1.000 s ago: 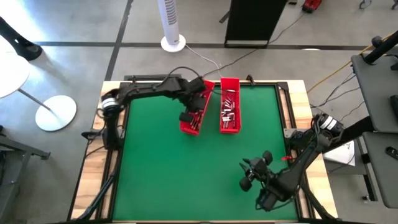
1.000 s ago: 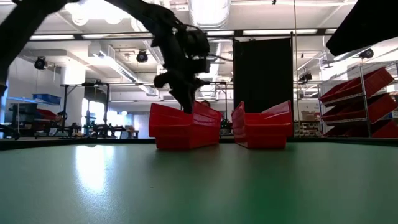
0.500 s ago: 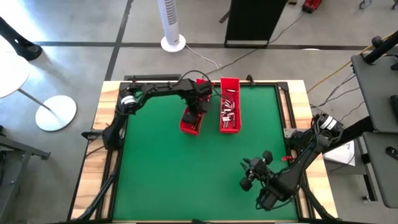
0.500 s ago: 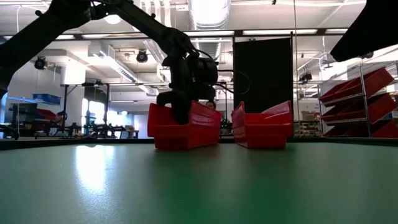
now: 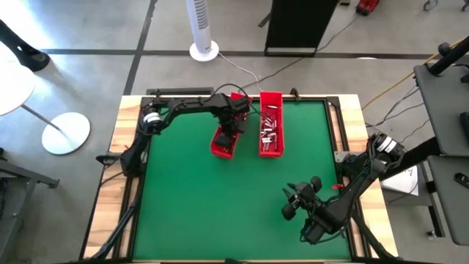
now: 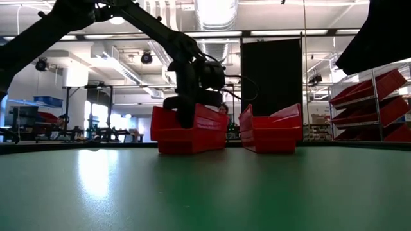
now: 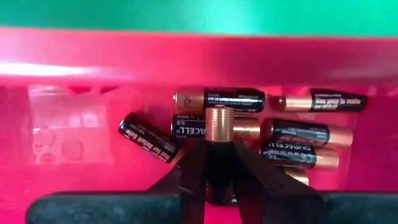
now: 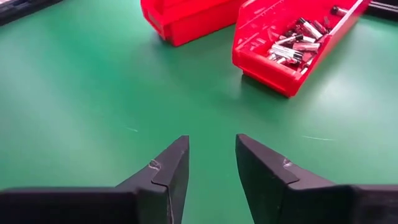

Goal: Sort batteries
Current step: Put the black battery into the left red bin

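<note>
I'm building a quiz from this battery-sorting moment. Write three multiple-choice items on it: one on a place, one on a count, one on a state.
1. Where is the left gripper?
A. Over the bare green table
B. Inside the left red plastic tray
C. Inside the right red plastic tray

2. How many red trays stand on the green table?
A. One
B. Two
C. Four

3. What state is the right gripper in?
A. Open and empty
B. Shut on a battery
C. Shut on a tray

Answers:
1 B: the left wrist view shows red walls all round it.
2 B: the high view shows two.
3 A: its fingers stand apart over bare table.
</note>
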`<control>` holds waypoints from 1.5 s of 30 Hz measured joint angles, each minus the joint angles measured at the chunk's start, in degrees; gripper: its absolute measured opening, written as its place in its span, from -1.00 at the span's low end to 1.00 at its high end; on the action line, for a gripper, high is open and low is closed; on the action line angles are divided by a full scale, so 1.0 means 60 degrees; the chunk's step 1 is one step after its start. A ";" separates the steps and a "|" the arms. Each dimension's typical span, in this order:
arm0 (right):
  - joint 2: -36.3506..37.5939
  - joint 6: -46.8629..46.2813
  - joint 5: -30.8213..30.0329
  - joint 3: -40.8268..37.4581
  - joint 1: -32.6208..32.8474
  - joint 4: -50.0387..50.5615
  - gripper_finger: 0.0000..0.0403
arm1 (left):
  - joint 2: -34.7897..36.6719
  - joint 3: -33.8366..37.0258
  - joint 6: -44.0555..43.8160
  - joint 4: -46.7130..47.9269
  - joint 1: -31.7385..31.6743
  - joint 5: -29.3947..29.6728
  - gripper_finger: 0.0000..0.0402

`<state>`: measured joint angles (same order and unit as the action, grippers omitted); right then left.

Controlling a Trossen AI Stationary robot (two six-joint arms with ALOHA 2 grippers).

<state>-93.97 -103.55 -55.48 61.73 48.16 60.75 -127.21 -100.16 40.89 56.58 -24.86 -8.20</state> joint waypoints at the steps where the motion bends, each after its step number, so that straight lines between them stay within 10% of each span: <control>1: 0.0000 0.0003 0.0000 0.0004 0.0000 -0.0020 -0.37 | -0.0044 -0.0006 -0.0013 -0.0009 0.0000 -0.0013 -0.79; 20: 0.0000 0.0371 0.0344 0.0040 0.0000 -0.0227 -0.03 | -0.0114 -0.0157 -0.3227 0.0056 -0.0225 0.0845 -0.29; 45: 0.0018 0.2516 0.1580 0.0493 -0.0326 0.0105 0.36 | 0.0505 0.0059 -0.3918 0.1101 -0.0186 0.0660 -0.27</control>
<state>-93.86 -88.45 -46.00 64.69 46.21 61.38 -124.18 -99.80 17.38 63.19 -25.98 -4.24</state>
